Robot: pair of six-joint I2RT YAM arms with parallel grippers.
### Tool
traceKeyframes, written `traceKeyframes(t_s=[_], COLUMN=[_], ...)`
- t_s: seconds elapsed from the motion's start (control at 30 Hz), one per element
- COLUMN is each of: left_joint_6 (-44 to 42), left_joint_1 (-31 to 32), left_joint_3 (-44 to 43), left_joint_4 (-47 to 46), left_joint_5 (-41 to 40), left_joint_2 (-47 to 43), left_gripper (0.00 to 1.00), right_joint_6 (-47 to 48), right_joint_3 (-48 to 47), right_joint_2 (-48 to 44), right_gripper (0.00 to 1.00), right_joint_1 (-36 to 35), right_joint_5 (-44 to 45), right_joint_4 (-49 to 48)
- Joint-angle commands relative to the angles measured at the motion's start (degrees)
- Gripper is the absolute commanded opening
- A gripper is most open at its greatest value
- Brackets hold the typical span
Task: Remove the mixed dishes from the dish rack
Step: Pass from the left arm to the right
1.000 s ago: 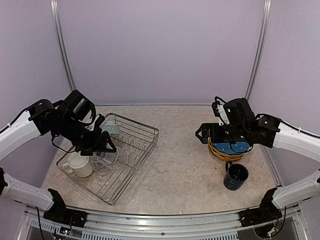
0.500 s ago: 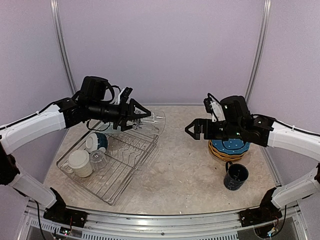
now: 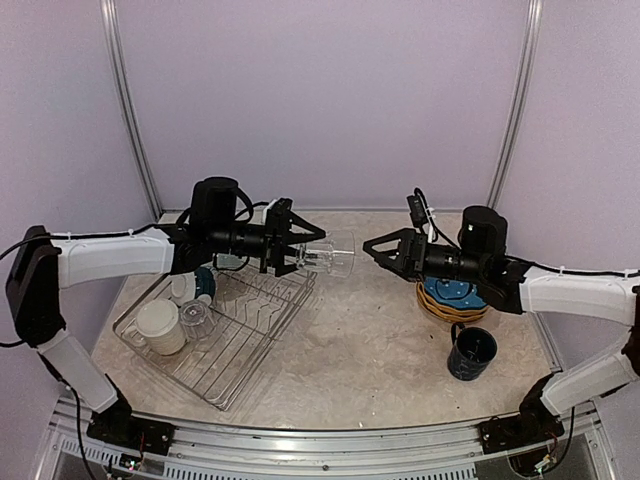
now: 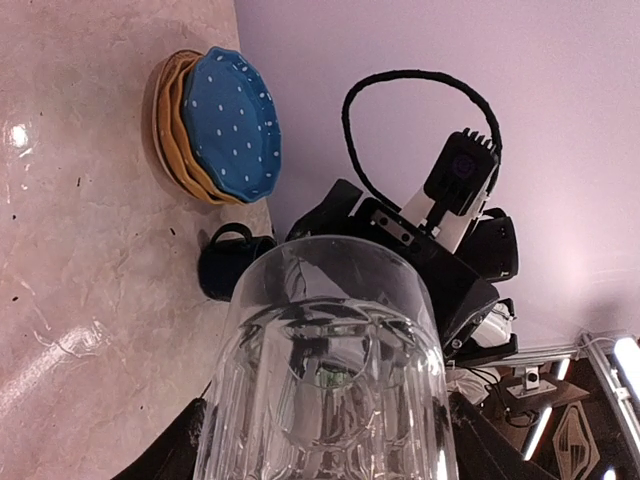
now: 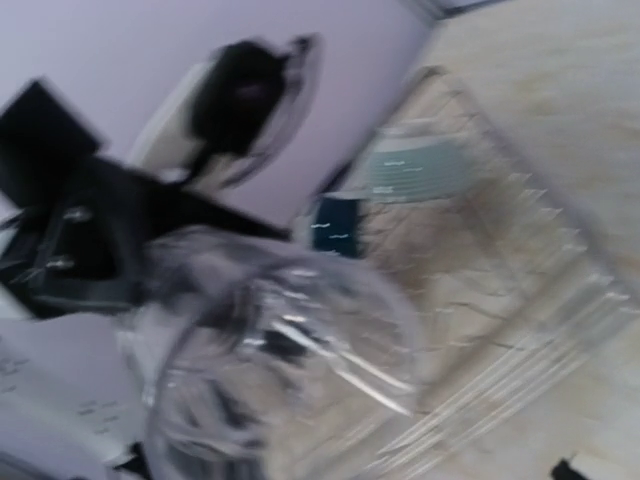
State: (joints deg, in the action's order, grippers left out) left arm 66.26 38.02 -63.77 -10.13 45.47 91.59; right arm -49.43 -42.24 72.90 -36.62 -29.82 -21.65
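The marbled beige surface (image 3: 370, 350) carries every item below except the held glass.

1. Dish rack (image 3: 245, 340): a silver wire basket with raised sides and a row of divider prongs. It lies at the lower left of the top view.
2. Plate stack (image 3: 455, 298): yellow plates under a blue white-dotted plate (image 4: 228, 125), scalloped rims. It stands on the surface at right of centre, outside the rack.
3. Cream mug (image 3: 160, 327): stands in the rack's left end.
4. Navy mug (image 3: 472, 352): upright on the surface, just below the plate stack in the frame.
5. Clear glass (image 3: 332, 256): ribbed, transparent, held on its side in the air at frame centre, past the rack's right edge. The left claw (image 3: 312, 252) is closed on its base.
6. Second clear glass (image 3: 197, 320): in the rack, beside the cream mug.
7. Small teal bowl (image 3: 203, 282): in the rack's far left corner.

The right claw (image 3: 375, 250) faces the held glass's mouth, jaws parted, holding nothing; its wrist view is blurred.
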Motion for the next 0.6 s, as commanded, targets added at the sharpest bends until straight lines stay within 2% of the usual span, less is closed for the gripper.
traceKeyframes(t_s=[0.0, 0.1, 0.13, 0.33, 0.43, 0.57], left_joint_6=[7.1, 9.0, 9.2, 10.3, 10.5, 10.2], left_joint_1=[0.7, 0.9, 1.1, 2.0, 2.3, 2.3], left_joint_3=[0.4, 0.2, -0.2, -1.2, -0.7, 0.3], left_joint_4=[-13.0, -15.6, -15.9, -17.5, -17.8, -18.3], left_joint_5=[4.1, 4.7, 4.8, 5.7, 5.7, 5.9], left_joint_2=[3.5, 4.9, 5.5, 7.4, 7.3, 6.6], left_gripper=[0.28, 0.27, 0.27, 0.27, 0.27, 0.3], right_joint_6=[-5.4, -4.6, -4.9, -7.7, -9.3, -8.9], right_joint_3=[-0.8, -1.9, -2.3, -2.8, -1.3, -0.6], right_joint_2=[3.8, 5.2, 6.0, 10.4, 10.6, 9.5], right_gripper=[0.96, 0.96, 0.93, 0.57, 0.43, 0.2], right_joint_1=[-1.4, -3.1, -3.6, -6.2, -6.2, -6.2], right_joint_5=[-9.4, -8.8, -8.7, -9.4, -8.7, -7.4], right_joint_4=[-16.7, -17.1, -17.7, -23.7, -27.4, -27.4])
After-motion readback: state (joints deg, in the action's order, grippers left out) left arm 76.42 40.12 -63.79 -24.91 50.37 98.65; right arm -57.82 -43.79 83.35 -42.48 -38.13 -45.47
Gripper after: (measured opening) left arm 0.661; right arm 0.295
